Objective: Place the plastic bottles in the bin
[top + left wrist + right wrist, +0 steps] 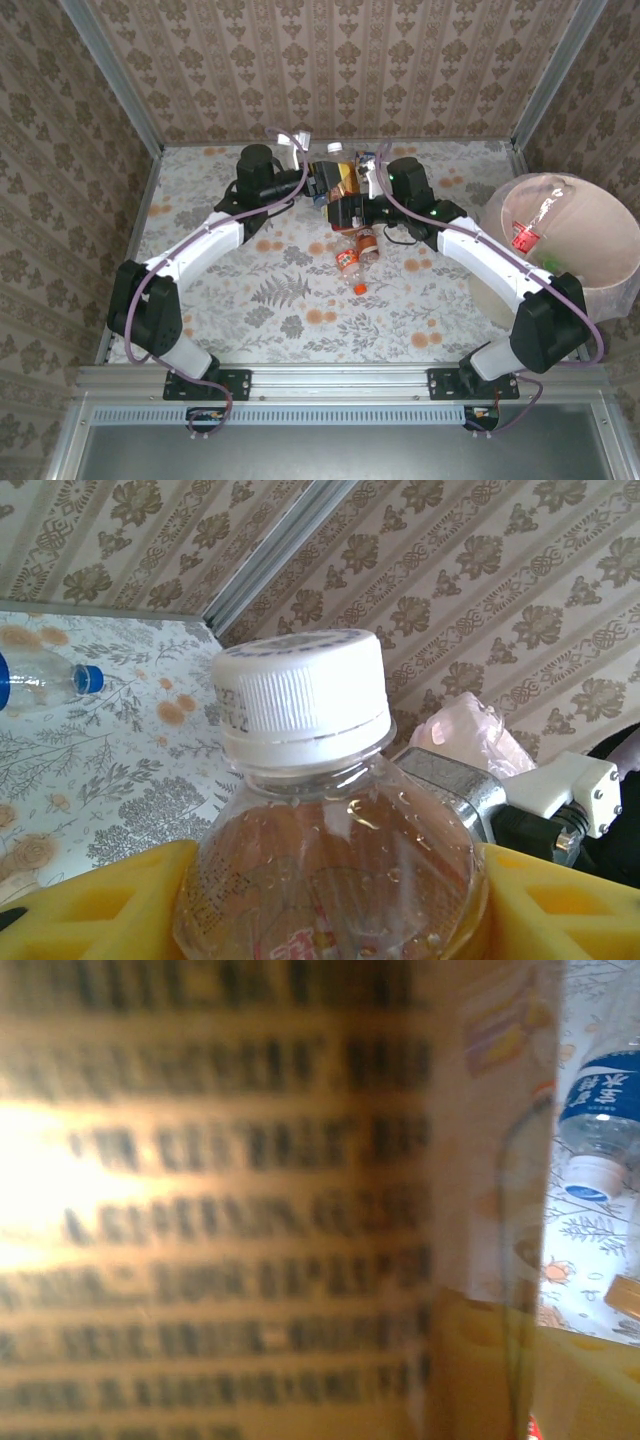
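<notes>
Plastic bottles (357, 252) cluster far on the counter (250, 320), left of the bin (612, 290); our left hand (330, 920) pinches one white-capped bottle (330, 830), likely light and crushable, by its stiffer shoulder, and whether the right hand (345, 212) grips we cannot tell.

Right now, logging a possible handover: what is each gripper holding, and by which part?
Left gripper clamps a white-capped clear bottle by its shoulder, just under the cap. Right gripper is close to a printed label; its hold cannot be told.

Bottles (356, 252) mid-table (bin (592, 232) at right)
</notes>
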